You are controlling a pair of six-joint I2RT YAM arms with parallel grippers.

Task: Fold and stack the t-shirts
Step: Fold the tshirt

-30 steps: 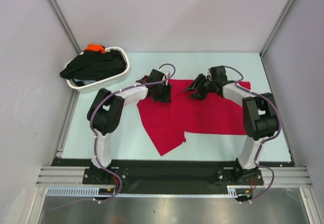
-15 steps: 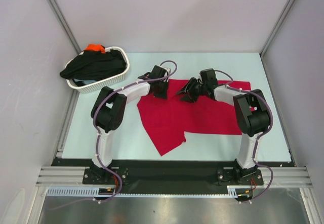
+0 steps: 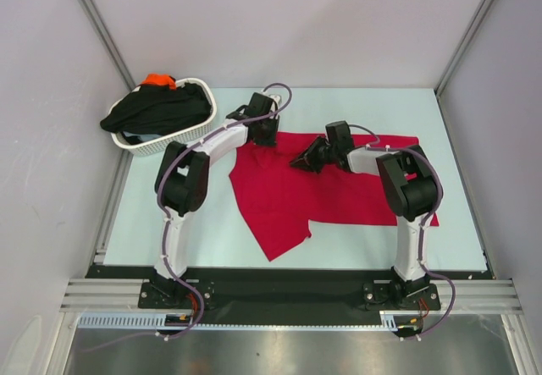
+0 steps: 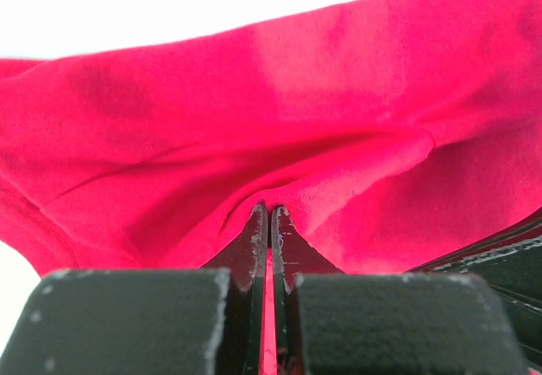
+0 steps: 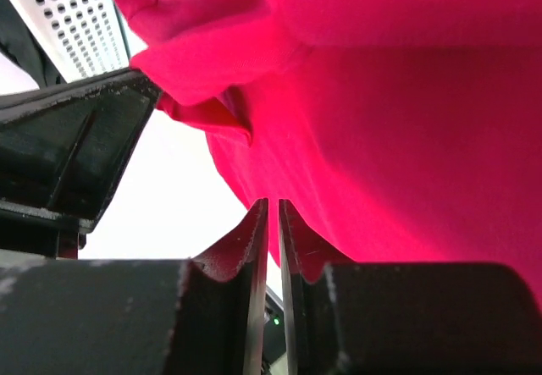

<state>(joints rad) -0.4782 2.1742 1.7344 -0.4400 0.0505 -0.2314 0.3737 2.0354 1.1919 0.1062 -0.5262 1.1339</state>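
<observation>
A crimson red t-shirt (image 3: pixel 339 197) lies spread across the middle of the table, one flap hanging toward the near edge. My left gripper (image 3: pixel 265 140) sits at its far left corner, shut, with red cloth (image 4: pixel 279 121) pinched between the jaws (image 4: pixel 269 210). My right gripper (image 3: pixel 296 162) is low over the shirt just right of the left one. Its jaws (image 5: pixel 271 203) stand a thin slit apart over the cloth. A black t-shirt (image 3: pixel 157 108) and an orange one (image 3: pixel 157 79) are heaped in the basket.
The white woven basket (image 3: pixel 169 144) stands at the far left corner of the table, and its perforated wall (image 5: pixel 68 11) shows in the right wrist view. The left gripper's dark body (image 5: pixel 68 155) is close beside my right fingers. Grey walls enclose the table.
The left gripper moved toward the shirt's far edge, and the right moved left and down. The left closed on the cloth, and the right narrowed from open to almost shut.
</observation>
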